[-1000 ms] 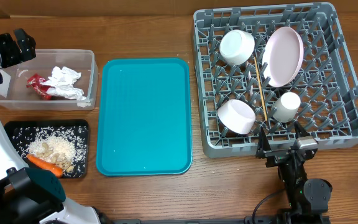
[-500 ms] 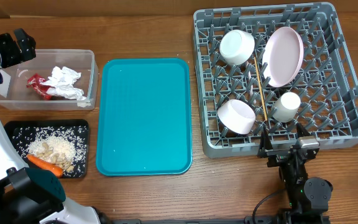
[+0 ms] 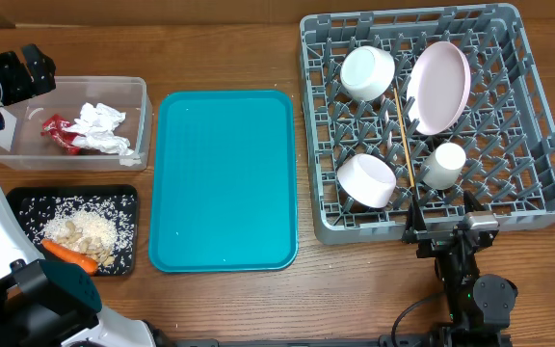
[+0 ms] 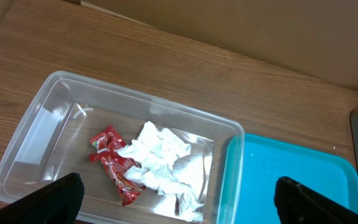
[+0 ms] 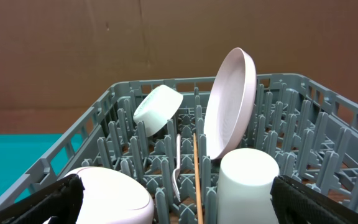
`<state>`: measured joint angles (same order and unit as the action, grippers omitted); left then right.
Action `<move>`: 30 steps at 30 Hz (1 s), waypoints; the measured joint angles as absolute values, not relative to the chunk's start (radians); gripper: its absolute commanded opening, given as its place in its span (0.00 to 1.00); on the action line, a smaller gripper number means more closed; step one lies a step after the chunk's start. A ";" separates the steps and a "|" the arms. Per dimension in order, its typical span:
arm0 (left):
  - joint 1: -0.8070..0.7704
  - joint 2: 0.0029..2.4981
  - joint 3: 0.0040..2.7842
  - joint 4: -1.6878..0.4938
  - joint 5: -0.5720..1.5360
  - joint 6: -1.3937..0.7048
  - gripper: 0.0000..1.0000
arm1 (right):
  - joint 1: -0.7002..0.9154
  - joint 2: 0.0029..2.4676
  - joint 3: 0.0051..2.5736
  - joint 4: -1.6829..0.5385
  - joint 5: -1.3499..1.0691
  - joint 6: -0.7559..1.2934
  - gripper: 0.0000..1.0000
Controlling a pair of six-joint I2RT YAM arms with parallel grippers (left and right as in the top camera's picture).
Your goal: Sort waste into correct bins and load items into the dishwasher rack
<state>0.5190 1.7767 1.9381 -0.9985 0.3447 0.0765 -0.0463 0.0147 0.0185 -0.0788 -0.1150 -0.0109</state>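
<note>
Both claws (image 3: 19, 69) (image 3: 441, 224) agape beside rack (image 3: 309, 116), tub (image 3: 114, 81)

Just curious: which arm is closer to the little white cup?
Right. The right jaws sit just outside the rack, close to the cup; the left jaws are far off, by the clear tub.

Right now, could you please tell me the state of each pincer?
Left pincer: open, holding nothing.
Right pincer: open, holding nothing.
</note>
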 measured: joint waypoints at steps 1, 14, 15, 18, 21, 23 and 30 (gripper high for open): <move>0.519 1.777 1.938 -0.998 0.345 0.076 1.00 | -0.046 0.015 0.019 -0.078 -0.115 -0.010 1.00; 0.519 1.777 1.938 -0.999 0.345 0.076 1.00 | -0.046 0.015 0.019 -0.078 -0.115 -0.010 1.00; 0.519 1.777 1.938 -0.998 0.345 0.076 1.00 | -0.046 0.015 0.019 -0.078 -0.115 -0.010 1.00; 0.519 1.777 1.938 -0.999 0.345 0.076 1.00 | -0.046 0.015 0.019 -0.078 -0.115 -0.010 1.00; 0.519 1.777 1.938 -0.999 0.345 0.076 1.00 | -0.046 0.015 0.019 -0.078 -0.115 -0.010 1.00; 0.519 1.777 1.938 -0.998 0.345 0.076 1.00 | -0.046 0.015 0.019 -0.079 -0.115 -0.010 1.00; 0.477 1.772 1.938 -0.999 0.340 0.076 1.00 | -0.046 0.015 0.019 -0.078 -0.115 -0.010 1.00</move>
